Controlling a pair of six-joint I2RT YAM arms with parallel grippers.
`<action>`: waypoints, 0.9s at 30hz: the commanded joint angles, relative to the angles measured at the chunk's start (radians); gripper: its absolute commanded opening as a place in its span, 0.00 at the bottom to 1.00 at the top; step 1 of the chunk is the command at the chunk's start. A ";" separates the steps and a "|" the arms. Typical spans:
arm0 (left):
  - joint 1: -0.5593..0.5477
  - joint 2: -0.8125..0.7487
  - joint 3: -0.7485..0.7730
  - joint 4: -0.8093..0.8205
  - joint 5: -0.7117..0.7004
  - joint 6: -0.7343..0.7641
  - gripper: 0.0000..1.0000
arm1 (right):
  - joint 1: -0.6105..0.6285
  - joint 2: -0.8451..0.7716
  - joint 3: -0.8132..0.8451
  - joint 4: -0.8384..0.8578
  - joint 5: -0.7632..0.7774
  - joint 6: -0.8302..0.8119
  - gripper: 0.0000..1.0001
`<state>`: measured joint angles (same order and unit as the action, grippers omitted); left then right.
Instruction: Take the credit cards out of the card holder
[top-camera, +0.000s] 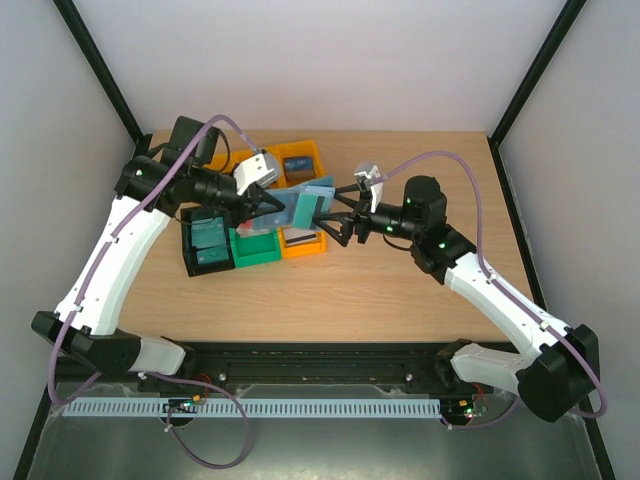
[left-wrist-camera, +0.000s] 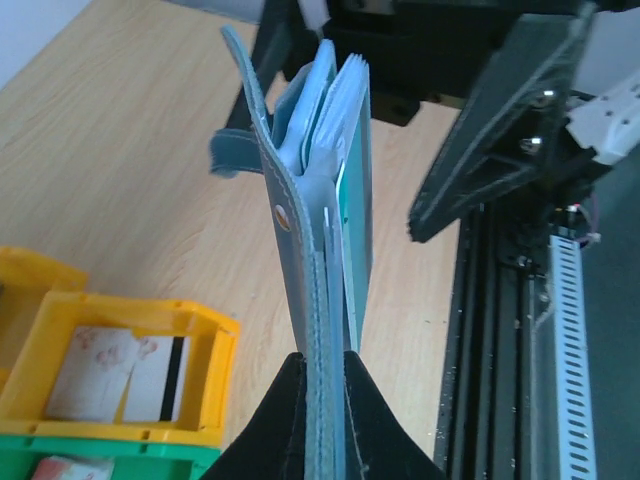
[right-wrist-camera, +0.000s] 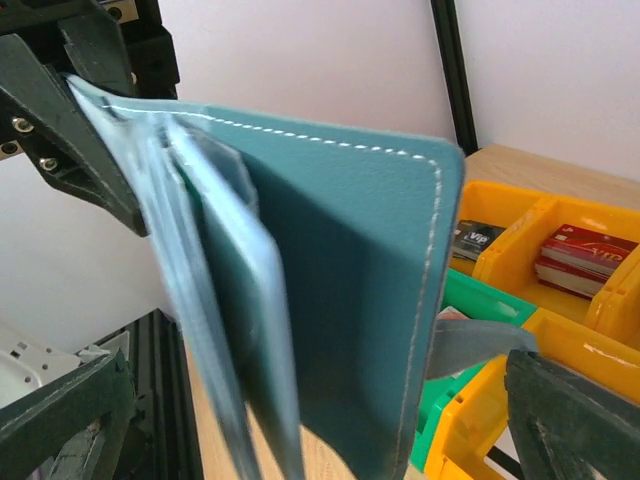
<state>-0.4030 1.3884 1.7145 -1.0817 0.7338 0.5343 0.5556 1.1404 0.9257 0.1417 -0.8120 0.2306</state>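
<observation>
The teal-blue card holder (top-camera: 300, 207) hangs open in the air above the bins. My left gripper (top-camera: 279, 205) is shut on its near edge; in the left wrist view the fingers (left-wrist-camera: 285, 420) pinch the holder (left-wrist-camera: 305, 250) at its stitched spine. A teal card (left-wrist-camera: 357, 190) stands in the pale sleeves. My right gripper (top-camera: 336, 213) is open, one finger on each side of the holder's free end. In the right wrist view the holder (right-wrist-camera: 350, 270) fills the space between the wide-apart fingers (right-wrist-camera: 570, 420), blurred, with its tab (right-wrist-camera: 475, 345) hanging right.
Below the holder stand orange bins (top-camera: 303, 243) with cards: a dark card (right-wrist-camera: 478, 238), red cards (right-wrist-camera: 585, 262), white-and-red cards (left-wrist-camera: 120, 370). A green bin (top-camera: 255, 247) and a black bin (top-camera: 190, 248) with teal cards (top-camera: 208, 243) stand at the left.
</observation>
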 joint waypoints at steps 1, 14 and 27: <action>0.015 -0.027 0.037 -0.085 0.154 0.094 0.02 | -0.005 -0.005 -0.005 0.045 -0.061 -0.020 0.99; 0.029 -0.035 0.048 -0.194 0.229 0.232 0.02 | -0.015 -0.040 0.008 -0.021 -0.137 -0.109 0.99; 0.032 -0.028 0.037 -0.208 0.245 0.256 0.02 | -0.016 0.015 0.052 -0.041 -0.195 -0.076 0.92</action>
<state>-0.3763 1.3758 1.7302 -1.2716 0.9165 0.7624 0.5415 1.1336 0.9569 0.0555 -0.9127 0.1226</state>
